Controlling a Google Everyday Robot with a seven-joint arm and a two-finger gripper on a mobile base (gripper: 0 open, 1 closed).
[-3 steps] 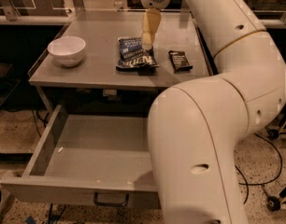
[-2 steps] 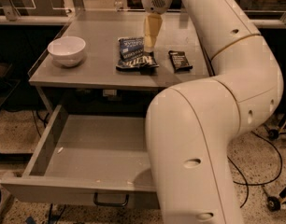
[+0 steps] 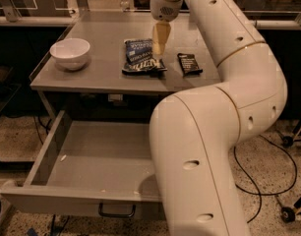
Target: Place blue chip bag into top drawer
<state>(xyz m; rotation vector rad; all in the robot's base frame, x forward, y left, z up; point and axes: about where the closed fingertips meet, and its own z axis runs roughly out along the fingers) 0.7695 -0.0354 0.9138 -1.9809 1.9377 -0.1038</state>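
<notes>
The blue chip bag [image 3: 139, 57] lies flat on the grey table top, dark blue with white lettering. My gripper [image 3: 159, 47] hangs from the pale arm just above the bag's right edge, pointing down at it, and holds nothing. The top drawer [image 3: 52, 146] is pulled wide open below the table. Its grey inside is bare apart from a few small specks. Its front panel [image 3: 52, 198] faces me, with a dark handle [image 3: 116, 212] at the centre.
A white bowl [image 3: 70, 53] stands at the table's left. A small flat black packet [image 3: 189, 64] lies right of the bag. My large white arm [image 3: 209, 146] covers the drawer's right part. Cables and a wheeled stand [image 3: 288, 141] are on the floor at right.
My gripper has come down a little toward the right edge of the blue chip bag. The bag, bowl and drawer have not moved.
</notes>
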